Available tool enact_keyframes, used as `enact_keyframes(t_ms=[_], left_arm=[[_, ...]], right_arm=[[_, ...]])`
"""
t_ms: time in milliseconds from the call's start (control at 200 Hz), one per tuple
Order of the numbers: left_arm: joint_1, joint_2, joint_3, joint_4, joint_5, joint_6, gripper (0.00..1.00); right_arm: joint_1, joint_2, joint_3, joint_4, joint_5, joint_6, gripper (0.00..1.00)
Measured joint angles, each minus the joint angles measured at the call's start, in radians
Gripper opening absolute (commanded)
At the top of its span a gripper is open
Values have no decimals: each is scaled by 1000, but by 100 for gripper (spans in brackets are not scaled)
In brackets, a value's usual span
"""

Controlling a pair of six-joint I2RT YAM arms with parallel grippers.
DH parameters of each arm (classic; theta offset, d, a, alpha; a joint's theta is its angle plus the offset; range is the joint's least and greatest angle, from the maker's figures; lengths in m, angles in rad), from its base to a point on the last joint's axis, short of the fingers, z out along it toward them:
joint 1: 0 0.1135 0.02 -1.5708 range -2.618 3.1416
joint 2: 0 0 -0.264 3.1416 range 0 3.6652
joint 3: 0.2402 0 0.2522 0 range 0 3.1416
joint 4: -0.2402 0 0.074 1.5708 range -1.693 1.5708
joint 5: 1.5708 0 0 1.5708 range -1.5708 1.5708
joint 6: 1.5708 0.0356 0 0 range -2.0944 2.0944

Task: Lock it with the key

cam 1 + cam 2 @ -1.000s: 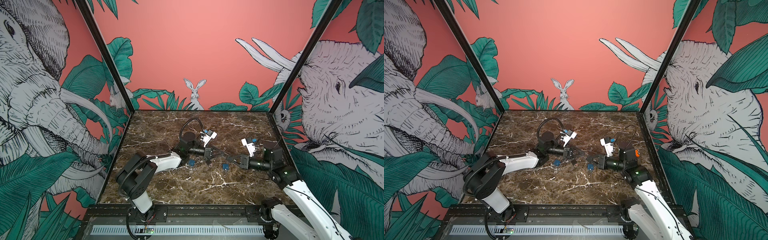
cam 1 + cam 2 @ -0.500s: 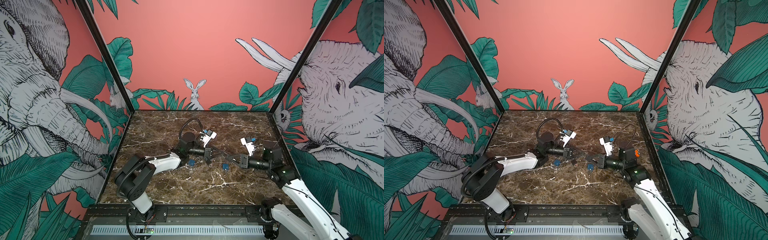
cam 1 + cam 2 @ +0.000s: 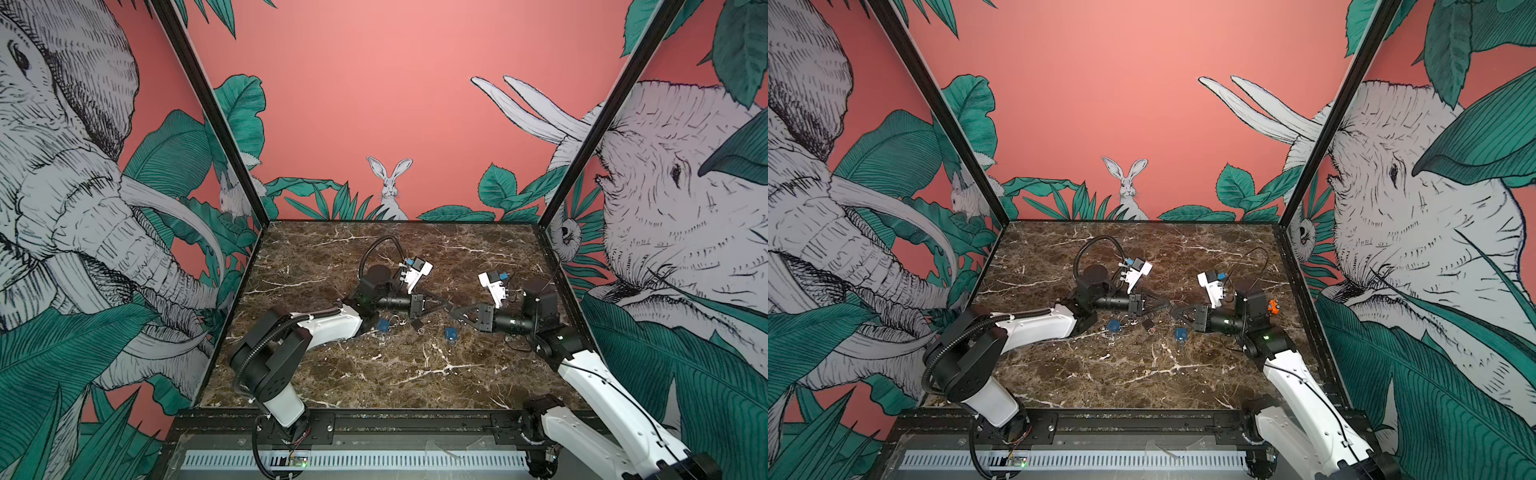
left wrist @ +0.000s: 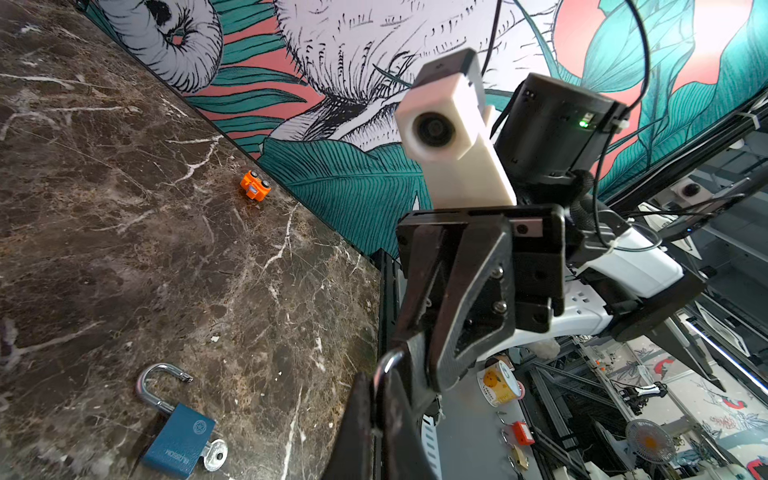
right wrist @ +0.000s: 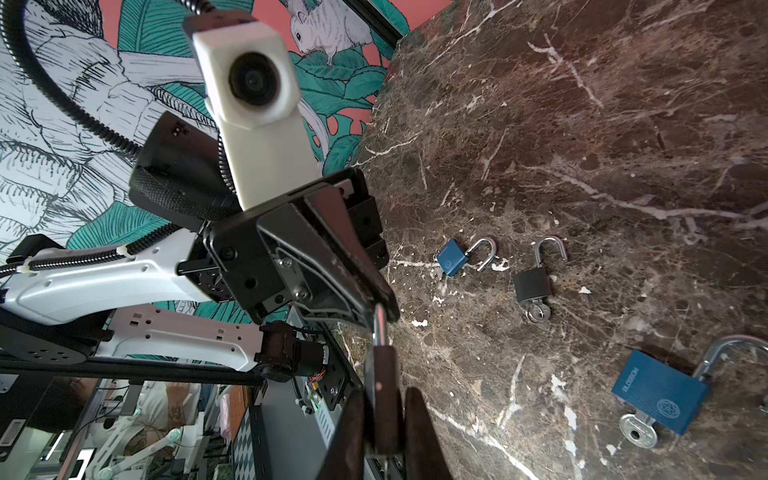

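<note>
Dark marble desk (image 3: 374,374) inside jungle-print walls: both top views show the left hand (image 3: 447,307) and right hand (image 3: 1174,311) meeting tip to tip above it, but too small to tell what they share. The right wrist view settles it: the right hand's fingers (image 5: 419,436) are clamped on the dark body of a lock (image 5: 382,386), and the left hand's tips are pinched together on its shackle (image 5: 379,330). The left wrist view gives only the shackle's silver bend by the left fingers (image 4: 359,419); the body hides behind the right hand. On the desk below the hands lie a blue lock (image 4: 178,436) with key (image 4: 216,455) under the right hand, a keyed black lock (image 5: 532,282) under the left hand, and a second blue lock (image 5: 453,257) back beside the left wrist, all with their own shackles open. An orange toy (image 4: 255,185) sits behind the right hand by the wall. The held lock's long axis runs hand to hand, roughly level, shackle toward the left hand, base toward the right palm.
</note>
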State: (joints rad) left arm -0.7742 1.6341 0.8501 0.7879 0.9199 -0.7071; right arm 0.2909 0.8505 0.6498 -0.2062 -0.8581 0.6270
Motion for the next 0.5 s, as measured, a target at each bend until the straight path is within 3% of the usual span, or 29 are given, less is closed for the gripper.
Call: enact_keyframes(t_ms=[320, 500], left_arm=[[-10, -2, 0, 4, 2, 2, 0], [-11, -2, 0, 3, 11, 2, 15]], right_arm=[[-31, -14, -22, 24, -71, 22, 0], [-32, -22, -39, 48, -86, 33, 0]])
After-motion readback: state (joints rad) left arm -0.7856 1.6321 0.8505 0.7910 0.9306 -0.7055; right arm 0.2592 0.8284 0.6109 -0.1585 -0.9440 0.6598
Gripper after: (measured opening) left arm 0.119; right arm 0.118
